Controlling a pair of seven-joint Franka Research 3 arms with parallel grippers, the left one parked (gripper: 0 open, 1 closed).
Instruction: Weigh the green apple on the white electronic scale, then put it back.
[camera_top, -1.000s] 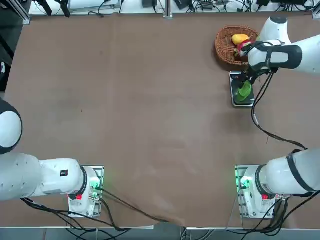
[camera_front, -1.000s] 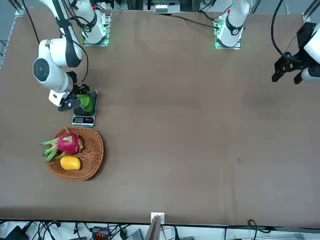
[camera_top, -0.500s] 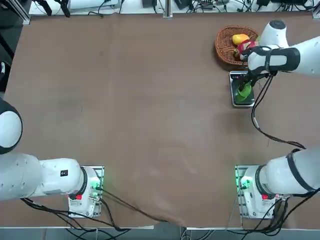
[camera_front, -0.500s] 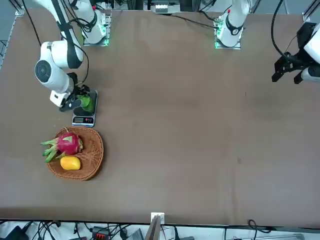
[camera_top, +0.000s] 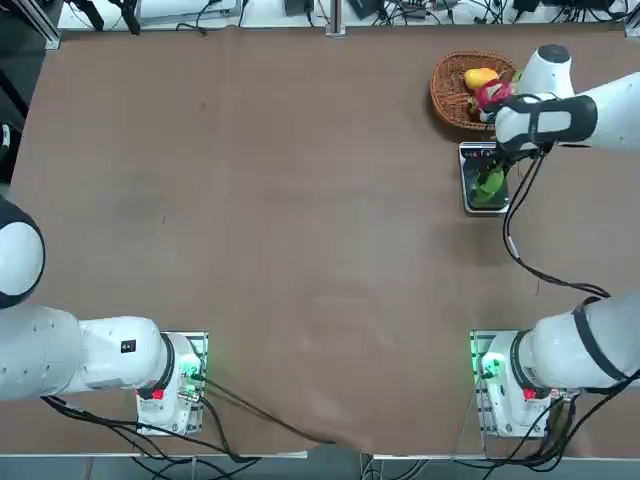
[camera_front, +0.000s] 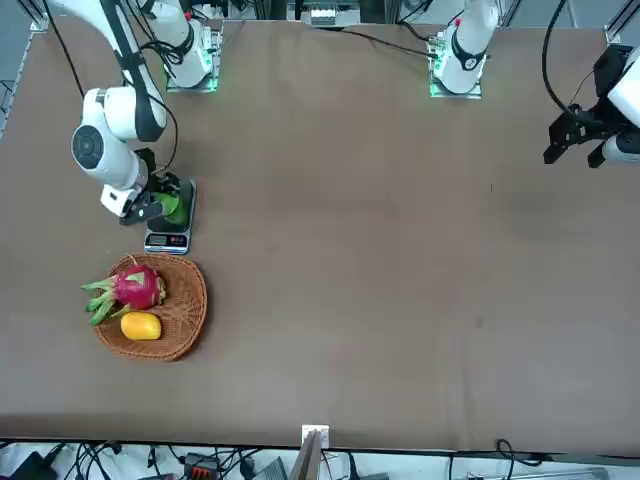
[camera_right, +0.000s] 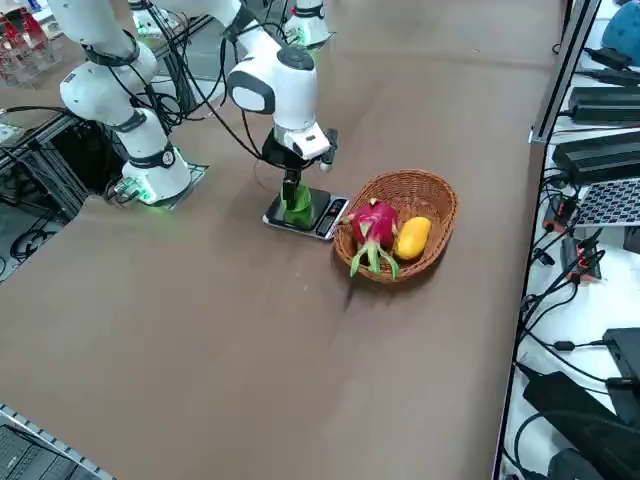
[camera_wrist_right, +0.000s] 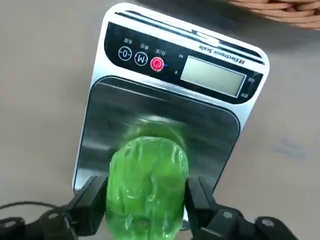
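Seen from the top view, the green apple (camera_top: 489, 185) is at the white electronic scale (camera_top: 469, 204), partly covered by the right pincer (camera_top: 490, 176). The wicker basket (camera_top: 447, 92) stands on the tabletop (camera_top: 300, 220) at the scale's 12 o'clock, holding a yellow fruit (camera_top: 480, 78) and, at that fruit's 4 o'clock, a pink dragon fruit (camera_top: 492, 94).

In the front view, the basket is at the scale's 6 o'clock, just beside its display end. The yellow fruit lies at the dragon fruit's 6 o'clock. The pincer is over the scale, with green visible beside it.

In the right side view, the pincer points down over the apple on the scale. The basket is at the scale's 3 o'clock, and the yellow fruit is at the dragon fruit's 3 o'clock.

In the right wrist view, the pincer is clamped on the apple, one black finger (camera_wrist_right: 94, 202) against each side. The apple is over the dark platform (camera_wrist_right: 200, 135), apart from the display (camera_wrist_right: 213, 76). Whether its underside touches the platform cannot be told. The red-marked button (camera_wrist_right: 157, 64) is visible on the panel; no reading is legible.
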